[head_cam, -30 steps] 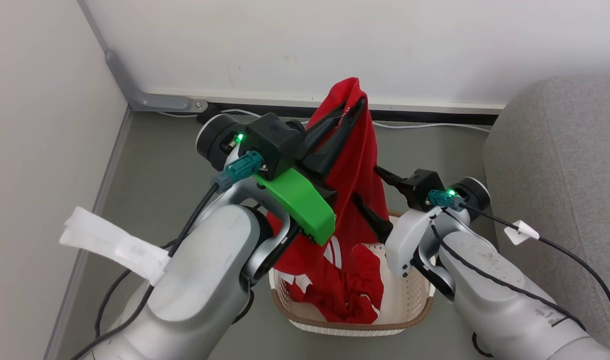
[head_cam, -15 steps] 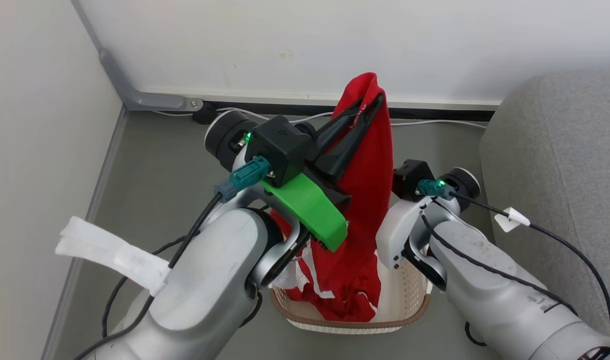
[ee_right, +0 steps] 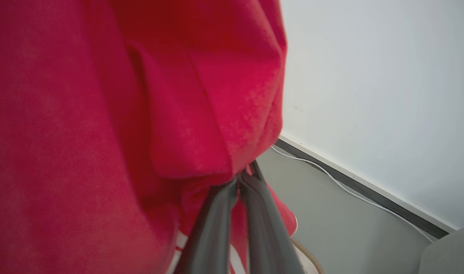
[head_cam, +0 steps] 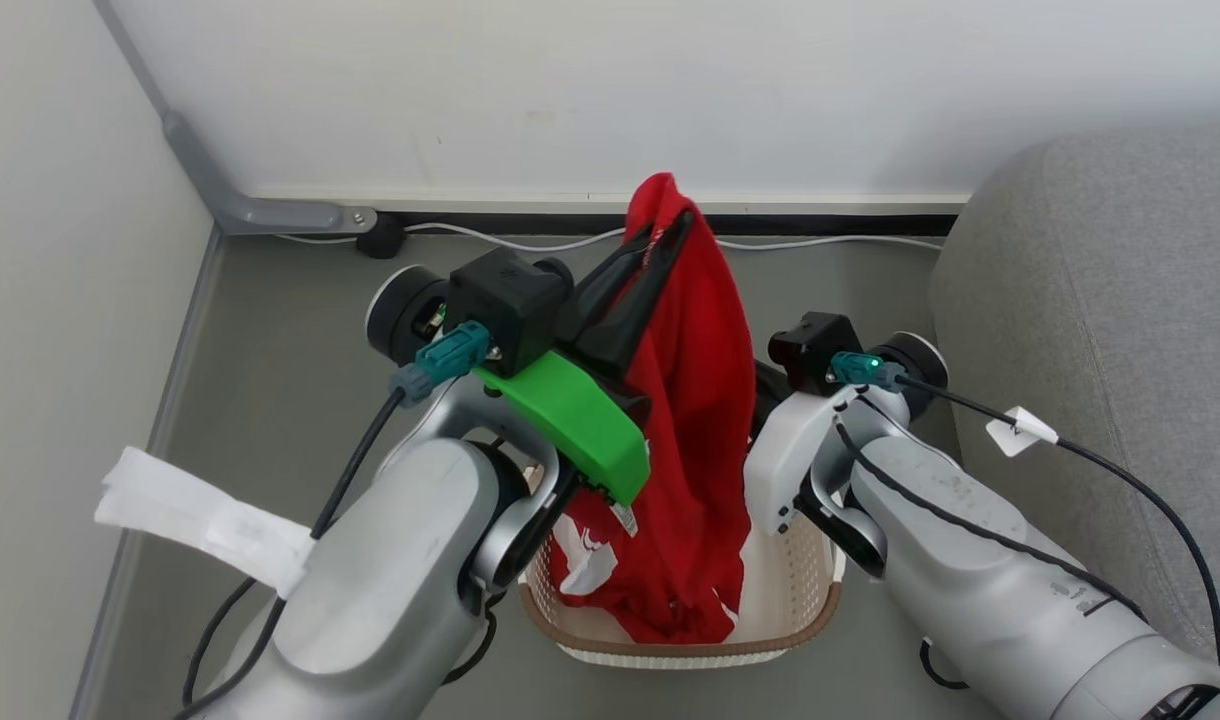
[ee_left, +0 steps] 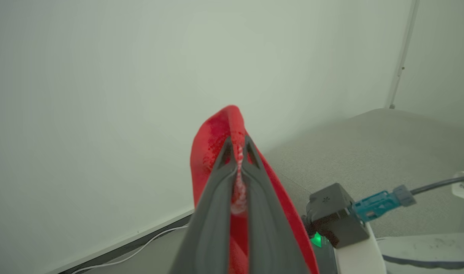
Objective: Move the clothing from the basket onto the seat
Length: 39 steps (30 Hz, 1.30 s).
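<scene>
Clothing [head_cam: 700, 400] hanging into basket [head_cam: 670, 650], left end effector [head_cam: 673, 226] clamped on top, right end effector [ee_right: 244, 178] pinching fold, seat [head_cam: 1090, 300] rightward

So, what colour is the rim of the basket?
Brown, around the cream-white basket; the head view shows it best.

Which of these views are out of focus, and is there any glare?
Head view: sharp, evenly lit, no glare. Left wrist view: the red garment and the jaws are soft, too near the lens, with a greenish cast. Right wrist view: the garment is blurred up close; the skirting behind looks crisper.
</scene>
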### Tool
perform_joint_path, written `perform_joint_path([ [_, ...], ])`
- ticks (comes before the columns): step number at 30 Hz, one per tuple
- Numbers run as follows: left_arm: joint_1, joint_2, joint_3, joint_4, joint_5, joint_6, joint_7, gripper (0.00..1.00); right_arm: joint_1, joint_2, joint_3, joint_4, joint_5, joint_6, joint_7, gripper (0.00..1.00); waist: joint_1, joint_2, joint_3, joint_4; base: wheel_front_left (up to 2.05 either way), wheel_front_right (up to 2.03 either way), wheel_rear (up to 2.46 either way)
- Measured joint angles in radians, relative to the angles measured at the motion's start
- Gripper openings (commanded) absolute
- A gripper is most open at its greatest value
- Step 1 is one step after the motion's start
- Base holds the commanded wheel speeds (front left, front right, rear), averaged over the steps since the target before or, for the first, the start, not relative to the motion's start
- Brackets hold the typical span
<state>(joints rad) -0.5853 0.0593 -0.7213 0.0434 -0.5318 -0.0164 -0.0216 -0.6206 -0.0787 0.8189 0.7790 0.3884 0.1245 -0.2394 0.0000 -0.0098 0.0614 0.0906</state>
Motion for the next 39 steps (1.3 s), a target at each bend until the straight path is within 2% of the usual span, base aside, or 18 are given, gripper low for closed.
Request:
perform_joint_path([
  [3, 0.028, 0.013, 0.014, 0.014, -0.010, 0.015, 0.000, 0.00, 0.005, -0.001, -0.022, -0.007, 0.027, 0.000, -0.004, 0.00, 0.0000, 0.0000, -0.002, -0.017, 0.00, 0.00, 0.00],
  [4, 0.038, 0.016, 0.020, 0.017, -0.012, 0.021, 0.000, 0.08, 0.007, -0.002, -0.030, -0.010, 0.033, 0.000, -0.004, 0.00, 0.0000, 0.0000, -0.003, -0.023, 0.00, 0.00, 0.00],
  [5, 0.046, 0.020, 0.024, 0.020, -0.014, 0.023, 0.000, 0.23, 0.010, -0.004, -0.042, -0.013, 0.038, 0.000, -0.004, 0.00, 0.0000, 0.0000, -0.003, -0.029, 0.00, 0.00, 0.00],
  [7, 0.063, 0.025, 0.038, 0.024, -0.020, 0.035, -0.003, 0.67, 0.014, -0.014, -0.066, -0.017, 0.044, 0.000, -0.007, 0.00, 0.0000, 0.0000, -0.003, -0.043, 0.00, 0.00, 0.00],
  [9, 0.077, 0.028, 0.047, 0.025, -0.024, 0.039, -0.008, 1.00, 0.015, -0.030, -0.095, -0.022, 0.049, 0.000, -0.008, 0.00, 0.0000, 0.0000, -0.003, -0.058, 0.00, 0.00, 0.00],
  [13, 0.098, 0.033, 0.061, 0.029, -0.030, 0.044, -0.025, 1.00, 0.016, -0.057, -0.153, -0.063, 0.055, -0.006, -0.008, 0.00, 0.0000, 0.0000, -0.002, -0.090, 0.00, 0.00, 0.00],
  [22, 0.145, 0.049, 0.063, 0.035, -0.037, 0.043, -0.067, 1.00, 0.017, -0.117, -0.266, -0.189, 0.060, -0.052, -0.011, 0.00, 0.0000, 0.0000, -0.001, -0.173, 0.00, 0.00, 0.00],
  [26, 0.159, 0.054, 0.055, 0.033, -0.037, 0.027, -0.090, 1.00, 0.041, -0.146, -0.316, -0.240, 0.061, -0.072, -0.011, 0.00, 0.0000, 0.0000, -0.001, -0.213, 0.00, 0.00, 0.00],
  [31, 0.187, 0.076, 0.027, 0.043, -0.033, 0.017, -0.094, 1.00, 0.087, -0.187, -0.361, -0.277, 0.061, -0.100, -0.012, 0.00, 0.0000, 0.0000, 0.000, -0.265, 0.00, 0.00, 0.00],
  [39, 0.213, 0.086, 0.006, 0.047, -0.021, 0.012, -0.103, 1.00, 0.150, -0.230, -0.397, -0.332, 0.060, -0.118, -0.012, 0.00, 0.0000, 0.0000, 0.004, -0.357, 0.00, 0.00, 0.00],
])
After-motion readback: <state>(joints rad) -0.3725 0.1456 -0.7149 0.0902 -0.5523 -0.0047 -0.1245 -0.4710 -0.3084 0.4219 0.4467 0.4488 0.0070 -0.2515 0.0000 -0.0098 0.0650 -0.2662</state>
